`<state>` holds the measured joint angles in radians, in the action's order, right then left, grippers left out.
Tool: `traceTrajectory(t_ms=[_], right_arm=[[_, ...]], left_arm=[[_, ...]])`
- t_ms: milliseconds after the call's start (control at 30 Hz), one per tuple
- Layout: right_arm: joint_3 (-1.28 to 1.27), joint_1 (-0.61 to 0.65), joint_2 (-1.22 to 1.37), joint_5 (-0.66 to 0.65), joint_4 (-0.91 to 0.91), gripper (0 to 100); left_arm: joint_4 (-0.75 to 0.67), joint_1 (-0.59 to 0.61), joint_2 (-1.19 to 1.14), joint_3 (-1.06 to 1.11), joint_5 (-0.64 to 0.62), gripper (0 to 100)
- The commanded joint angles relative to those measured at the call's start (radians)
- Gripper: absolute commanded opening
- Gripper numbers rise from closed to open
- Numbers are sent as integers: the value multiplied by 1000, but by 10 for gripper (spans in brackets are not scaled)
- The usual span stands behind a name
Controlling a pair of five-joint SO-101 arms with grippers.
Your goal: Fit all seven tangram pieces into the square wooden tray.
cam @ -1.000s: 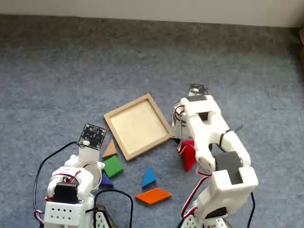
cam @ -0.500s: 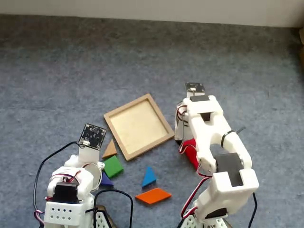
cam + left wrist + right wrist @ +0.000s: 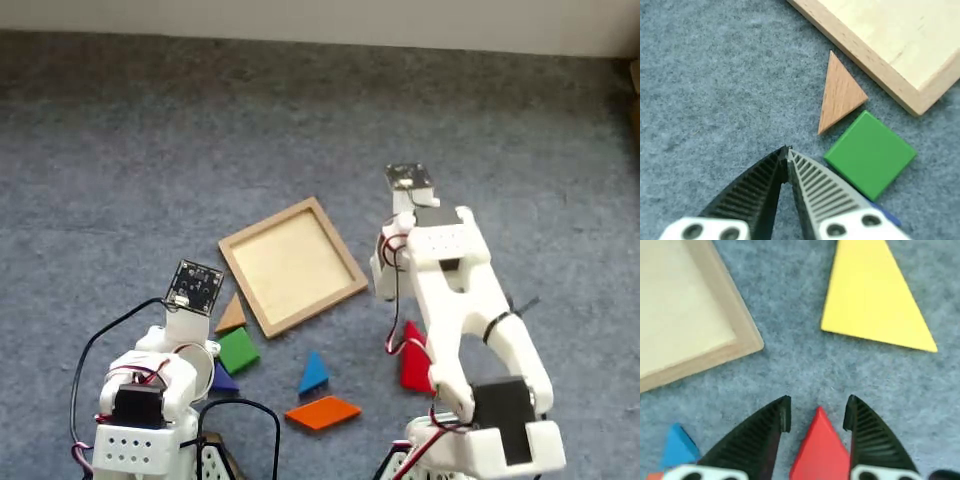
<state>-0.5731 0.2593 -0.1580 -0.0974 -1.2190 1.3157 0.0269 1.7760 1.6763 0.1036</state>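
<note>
My left gripper is closed and empty, tips together over the table, just beside the wood triangle and green square. Both pieces lie close to the tray, off its near corner. My right gripper is open, with the red triangle pointing up between its jaws, a gap on each side. The yellow triangle lies just beyond, beside the tray's right corner. The blue triangle and orange piece lie on the table between my arms.
</note>
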Motion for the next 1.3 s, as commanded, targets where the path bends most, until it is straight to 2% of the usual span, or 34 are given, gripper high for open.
traceTrajectory(t_ms=[0, 167, 400, 867, 1167, 1267], right_arm=[[-28, -4, -128, -98, -65, 172], [-159, -4, -282, -190, -99, 186], [-348, 19, -363, -262, -93, 356], [-598, 76, -363, -262, 114, 358], [-610, 71, -363, -262, 117, 357], [-608, 71, -363, -262, 119, 318]], left_arm=[[3, -12, 39, 19, 9, 5], [3, -12, 39, 19, 9, 5], [3, -12, 39, 19, 9, 5], [3, -12, 39, 19, 9, 5], [3, -12, 39, 19, 9, 5], [3, -12, 39, 19, 9, 5]])
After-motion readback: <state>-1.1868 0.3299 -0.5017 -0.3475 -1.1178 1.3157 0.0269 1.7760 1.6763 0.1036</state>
